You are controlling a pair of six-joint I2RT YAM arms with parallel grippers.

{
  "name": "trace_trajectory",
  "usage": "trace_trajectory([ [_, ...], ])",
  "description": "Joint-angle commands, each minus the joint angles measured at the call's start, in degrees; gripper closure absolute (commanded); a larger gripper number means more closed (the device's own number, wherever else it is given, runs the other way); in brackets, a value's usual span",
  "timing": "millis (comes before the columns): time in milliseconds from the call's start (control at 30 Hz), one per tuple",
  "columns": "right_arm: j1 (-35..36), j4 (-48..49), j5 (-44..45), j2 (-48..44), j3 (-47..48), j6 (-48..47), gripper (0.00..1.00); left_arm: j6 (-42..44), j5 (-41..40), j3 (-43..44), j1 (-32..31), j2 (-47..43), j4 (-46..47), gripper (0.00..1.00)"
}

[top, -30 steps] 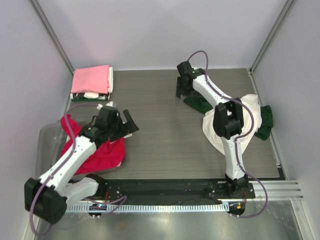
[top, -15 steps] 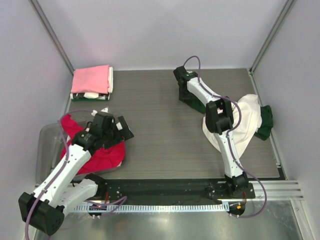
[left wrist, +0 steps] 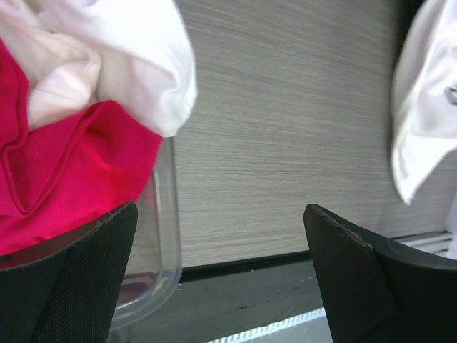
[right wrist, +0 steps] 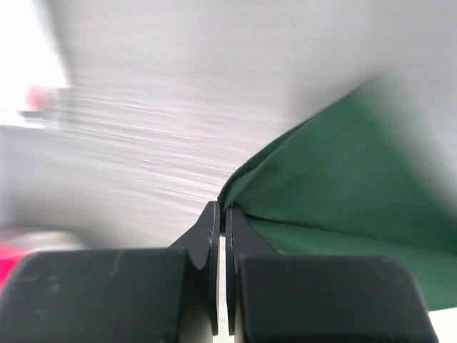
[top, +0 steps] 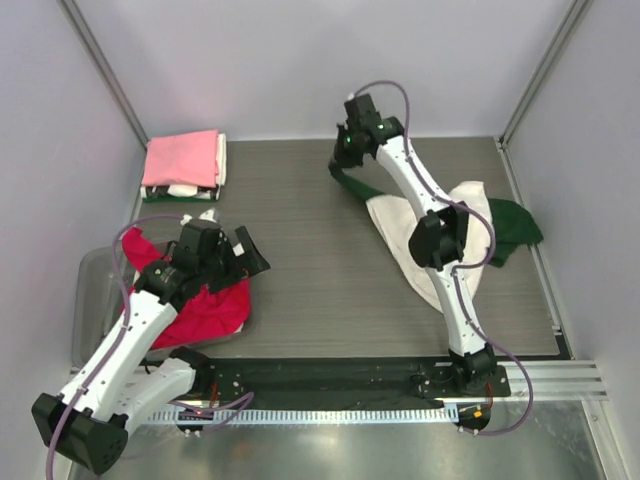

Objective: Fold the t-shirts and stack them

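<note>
Far out at the back of the table [top: 300, 250], the right jaws are pressed together on a fold of the dark green and cream-white t-shirt [right wrist: 335, 164]. The wrist view is blurred, but the pinch on the cloth's edge is plain. From the top view the green cloth runs from that grip toward the right. It joins the cream-white part of the same t-shirt [top: 395, 215], with another green part near the table's right edge. The cream-white part lies crumpled, partly hidden by the right arm [top: 440, 240].

On the left, the left jaws are spread wide with nothing between them. They hang well above the near-left part of the table, beside the red-magenta t-shirt [top: 205, 310]. That shirt lies bunched inside the clear bin [top: 85, 290]. In the left wrist view a white cloth [left wrist: 121, 57] sits against the red one; it is probably another garment, though too little shows to be sure.

At the back-left corner a folded pale pink t-shirt [top: 182, 158] tops a small neat stack, with white and dark layers showing at its near edge.
</note>
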Motion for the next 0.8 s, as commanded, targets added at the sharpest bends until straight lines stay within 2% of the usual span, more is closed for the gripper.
trace_trajectory([
  [0,0.87,16.45,-13.40,-17.75,9.06,7.69,0.99,0.80,1.80,5.73,0.17,-1.91,-0.66,0.00],
  [100,0.08,26.68,-6.83,-33.58,-0.96,7.44,0.99,0.98,1.19,8.72,0.17,-3.41,-2.51,0.00],
  [167,-2.28,26.72,-2.44,-37.84,-2.72,5.95,0.99,1.06,0.84,9.52,0.17,-4.37,-3.83,0.00],
  [233,-3.96,24.88,2.83,-44.76,-5.61,4.80,0.99,0.89,0.31,10.31,0.17,-5.69,-4.71,0.00],
  [267,-4.84,24.00,11.56,-47.50,-10.77,3.93,0.99,0.54,0.40,10.48,0.17,-6.22,-4.89,0.00],
  [400,-6.86,14.01,28.73,-55.87,-24.94,4.17,0.99,-0.69,0.92,10.57,0.18,-7.71,-4.89,0.00],
  [433,-7.22,12.41,30.61,-57.62,-32.80,5.66,0.99,-0.78,1.18,10.66,0.26,-7.98,-4.89,0.00],
  [533,-7.75,11.08,32.39,-65.18,-47.51,11.18,0.99,-1.48,1.63,10.75,0.09,-8.16,-4.89,0.00],
  [567,-7.75,11.07,32.13,-66.76,-56.78,12.43,0.99,-1.57,1.71,10.75,0.09,-8.16,-4.89,0.00],
  [667,-7.92,10.20,32.65,-71.60,-71.22,17.09,0.99,-1.92,2.24,10.31,0.17,-7.37,-4.71,0.00],
  [767,-9.15,9.40,33.09,-74.59,-81.61,19.21,0.99,-2.63,3.38,9.44,0.00,-6.23,-4.54,0.00],
])
